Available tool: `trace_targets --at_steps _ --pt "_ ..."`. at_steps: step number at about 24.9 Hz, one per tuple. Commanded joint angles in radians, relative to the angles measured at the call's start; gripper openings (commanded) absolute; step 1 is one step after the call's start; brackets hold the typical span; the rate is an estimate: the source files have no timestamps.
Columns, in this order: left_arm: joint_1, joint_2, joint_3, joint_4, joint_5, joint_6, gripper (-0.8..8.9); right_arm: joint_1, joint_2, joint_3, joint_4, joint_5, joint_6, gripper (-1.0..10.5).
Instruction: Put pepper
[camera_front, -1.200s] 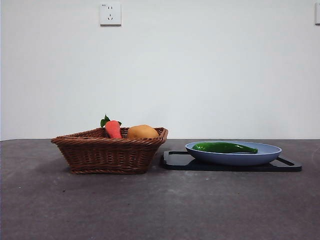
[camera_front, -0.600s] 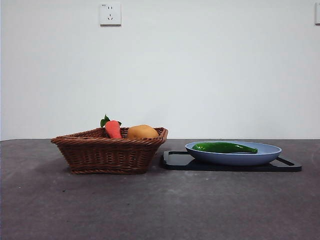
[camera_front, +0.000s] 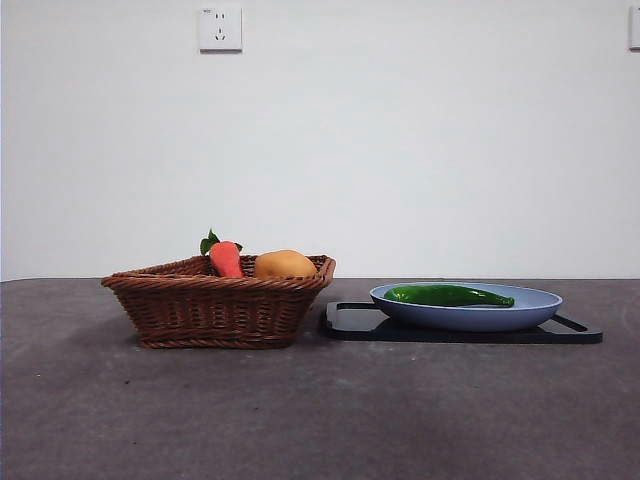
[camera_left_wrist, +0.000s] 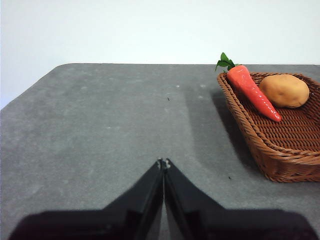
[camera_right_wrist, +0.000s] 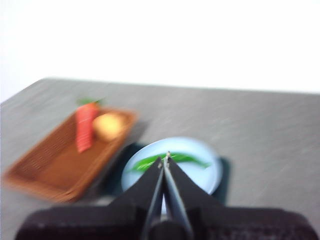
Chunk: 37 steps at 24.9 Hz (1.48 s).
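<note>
Green pepper (camera_front: 449, 295) lies half-hidden behind the blue plate (camera_front: 470, 315) rim.

Even, bright light; the front and left wrist views are sharp. The woven brown wicker basket (camera_left_wrist: 280, 135) casts a soft shadow. The right wrist view is blurred.

Left pincer (camera_left_wrist: 163, 162): jaws pressed together, tips meeting, nothing held, hovering above bench. Right pincer (camera_right_wrist: 166, 156): jaws closed tip to tip, nothing held, raised high, its view blurred. Neither arm visible in front view.
</note>
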Motion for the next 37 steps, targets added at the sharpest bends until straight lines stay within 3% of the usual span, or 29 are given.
trace_targets --at_steps 1,6,17,37 --pt "0.003 -0.003 -0.011 0.012 -0.002 -0.01 0.08 -0.002 -0.101 -0.194 0.185 0.026 0.037 0.1" --pt "0.003 -0.003 -0.011 0.012 -0.002 -0.01 0.08 -0.002 -0.252 -0.44 0.323 0.123 0.066 0.1" --pt "0.003 -0.003 -0.011 0.012 -0.002 -0.01 0.08 -0.001 -0.404 -0.687 0.352 0.127 0.099 0.1" --pt "0.003 -0.003 -0.011 0.012 -0.002 -0.01 0.08 0.0 -0.447 -0.75 0.317 0.124 0.149 0.1"
